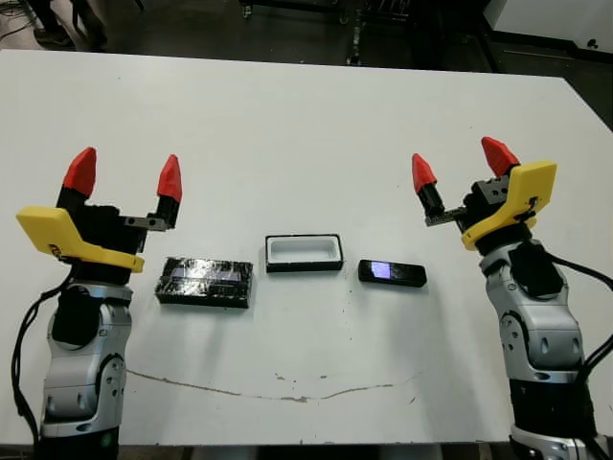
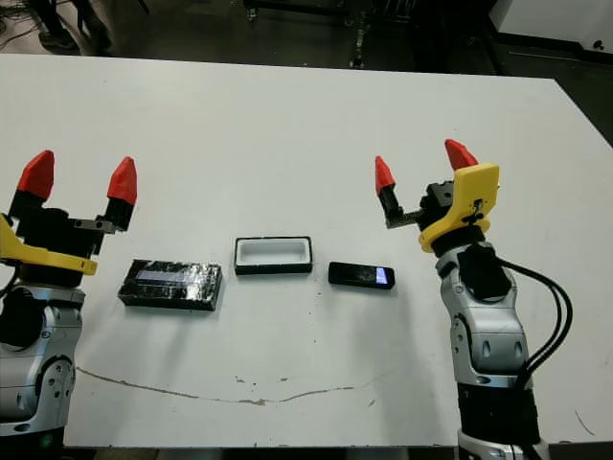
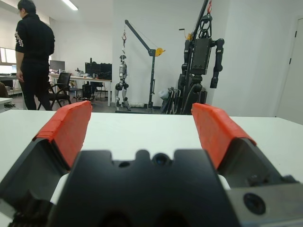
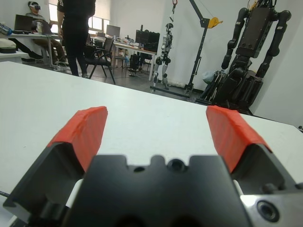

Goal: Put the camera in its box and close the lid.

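Lying flat on the white table [image 1: 316, 125], the small slim black bar-shaped camera [image 1: 392, 273] with a bluish-white glowing patch on its face, just right of the small rectangular black-walled box [image 1: 304, 253] with its white lining showing and nothing inside; sitting apart from it by a narrow gap, not touching; resting further left, just beyond the box, the flat glossy black lid [image 1: 205, 281] in crinkly reflective wrap with a pale stripe across its top, upside free and off the tray; hovering above the table beside the lid, the left gripper [image 1: 125, 176], red-tipped fingers spread wide and gripping nothing; hanging out to the right of the camera, the right gripper [image 1: 461, 163], fingers likewise parted wide and empty; showing in the wrist views only bare tabletop between each pair of fingers, with a person standing in the room beyond; judging by this layout, nothing of the task done yet and the first step, fetching the camera, just opening; calling next, probably, for lowering the right gripper over the camera across its narrow width, closing, then carrying it leftward into the tray.
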You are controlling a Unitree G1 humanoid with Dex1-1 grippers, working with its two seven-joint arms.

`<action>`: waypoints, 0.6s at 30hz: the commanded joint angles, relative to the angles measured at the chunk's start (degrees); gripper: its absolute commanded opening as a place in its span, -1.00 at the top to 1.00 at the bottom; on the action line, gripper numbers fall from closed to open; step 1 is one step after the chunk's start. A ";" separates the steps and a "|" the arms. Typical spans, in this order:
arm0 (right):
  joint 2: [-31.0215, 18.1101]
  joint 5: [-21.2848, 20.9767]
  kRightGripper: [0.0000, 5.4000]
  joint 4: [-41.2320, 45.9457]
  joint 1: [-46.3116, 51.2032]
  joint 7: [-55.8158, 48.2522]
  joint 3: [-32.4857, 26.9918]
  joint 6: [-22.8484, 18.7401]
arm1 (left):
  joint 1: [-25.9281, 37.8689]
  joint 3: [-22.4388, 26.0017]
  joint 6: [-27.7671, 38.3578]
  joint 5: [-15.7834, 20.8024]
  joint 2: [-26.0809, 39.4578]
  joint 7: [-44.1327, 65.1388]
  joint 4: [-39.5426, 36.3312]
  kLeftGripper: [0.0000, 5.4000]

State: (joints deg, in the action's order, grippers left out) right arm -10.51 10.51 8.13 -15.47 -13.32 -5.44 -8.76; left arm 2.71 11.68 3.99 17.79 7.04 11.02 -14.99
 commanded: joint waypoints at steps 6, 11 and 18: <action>-0.95 -0.72 -1.00 -0.71 -0.01 -0.35 0.02 0.50 | 0.49 -0.33 -0.48 -0.44 0.71 0.45 0.49 -1.00; -2.04 -0.66 -1.00 -1.17 -0.39 -2.29 0.22 0.77 | 0.21 -0.16 -0.66 -0.46 0.69 0.23 0.47 -1.00; -12.38 5.76 -1.00 -5.75 -6.21 -20.30 -0.43 -1.56 | 0.82 -0.26 -0.74 -0.20 0.57 0.29 0.64 -1.00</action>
State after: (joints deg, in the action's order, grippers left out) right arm -19.58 15.07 3.93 -19.76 -29.94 -5.29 -9.33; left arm 2.98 11.60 3.95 17.67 7.05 11.25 -14.81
